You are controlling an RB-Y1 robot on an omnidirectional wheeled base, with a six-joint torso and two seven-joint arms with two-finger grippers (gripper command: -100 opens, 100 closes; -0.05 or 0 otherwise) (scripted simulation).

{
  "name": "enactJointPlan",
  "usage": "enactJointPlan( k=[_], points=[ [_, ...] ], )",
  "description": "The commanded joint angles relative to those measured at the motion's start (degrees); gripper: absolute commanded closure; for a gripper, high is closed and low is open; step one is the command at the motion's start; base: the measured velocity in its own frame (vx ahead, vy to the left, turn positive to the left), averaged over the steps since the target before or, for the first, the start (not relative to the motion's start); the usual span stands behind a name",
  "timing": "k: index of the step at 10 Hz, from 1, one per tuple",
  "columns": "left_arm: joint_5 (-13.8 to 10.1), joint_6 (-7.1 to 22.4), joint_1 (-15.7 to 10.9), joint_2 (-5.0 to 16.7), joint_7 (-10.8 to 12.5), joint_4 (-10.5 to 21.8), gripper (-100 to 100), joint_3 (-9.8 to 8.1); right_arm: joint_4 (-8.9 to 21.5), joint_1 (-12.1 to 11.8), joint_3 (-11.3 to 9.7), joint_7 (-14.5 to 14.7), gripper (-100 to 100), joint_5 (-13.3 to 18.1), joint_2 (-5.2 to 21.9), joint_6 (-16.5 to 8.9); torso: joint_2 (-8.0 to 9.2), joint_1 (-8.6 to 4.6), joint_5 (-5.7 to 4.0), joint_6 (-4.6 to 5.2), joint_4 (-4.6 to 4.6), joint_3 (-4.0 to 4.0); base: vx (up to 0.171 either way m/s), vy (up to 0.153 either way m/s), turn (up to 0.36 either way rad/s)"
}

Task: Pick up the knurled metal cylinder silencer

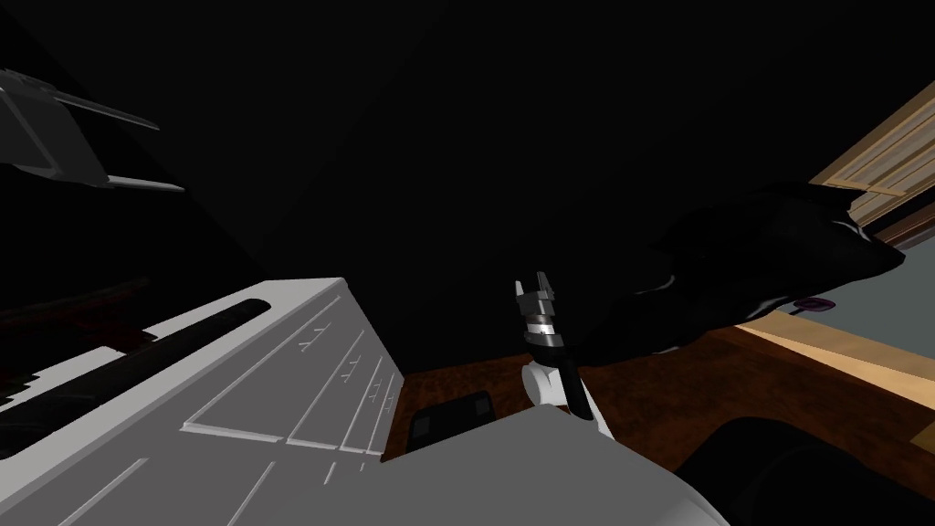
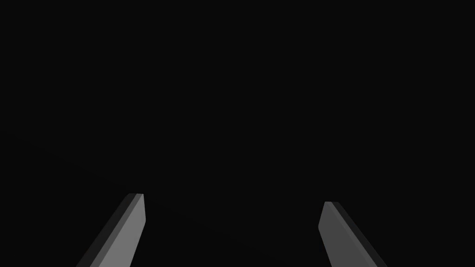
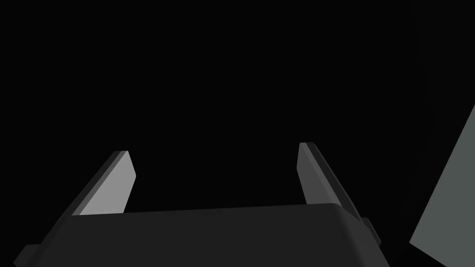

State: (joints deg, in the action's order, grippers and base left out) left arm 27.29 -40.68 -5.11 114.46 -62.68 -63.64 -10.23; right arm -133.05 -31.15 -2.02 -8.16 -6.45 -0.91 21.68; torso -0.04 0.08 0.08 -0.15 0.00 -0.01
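The left gripper (image 2: 232, 199) and the right gripper (image 3: 213, 148) both have fingers spread wide, holding nothing. Dark, but the silencer lies on the white drawer cabinet, and the left arm is nearer.

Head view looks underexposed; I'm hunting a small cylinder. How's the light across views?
Head view: mostly dark, light catching the white drawer cabinet and wood floor, edges splayed by the wide lens. Left wrist view: near-black behind the left fingers. Right wrist view: dark behind the right fingers, beside a grey panel.
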Motion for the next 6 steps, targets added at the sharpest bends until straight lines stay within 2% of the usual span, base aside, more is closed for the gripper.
enactJointPlan(
  k=[1,6],
  points=[
    [2.47,0.28,-0.35,-0.40,1.79,-0.27,-100,-0.54,0.00,0.00,0.00,0.00,0,0.00,0.00,0.00,0.00,0.00,0.00,0.00,0.00,0.00,-0.007,0.010,-0.106],
    [8.65,0.98,-1.22,-1.39,6.27,-0.94,-100,-1.88,0.00,0.00,0.00,0.00,0,0.00,0.00,0.00,0.01,0.07,0.02,0.01,0.00,0.00,-0.010,0.018,-0.079]
  ],
)
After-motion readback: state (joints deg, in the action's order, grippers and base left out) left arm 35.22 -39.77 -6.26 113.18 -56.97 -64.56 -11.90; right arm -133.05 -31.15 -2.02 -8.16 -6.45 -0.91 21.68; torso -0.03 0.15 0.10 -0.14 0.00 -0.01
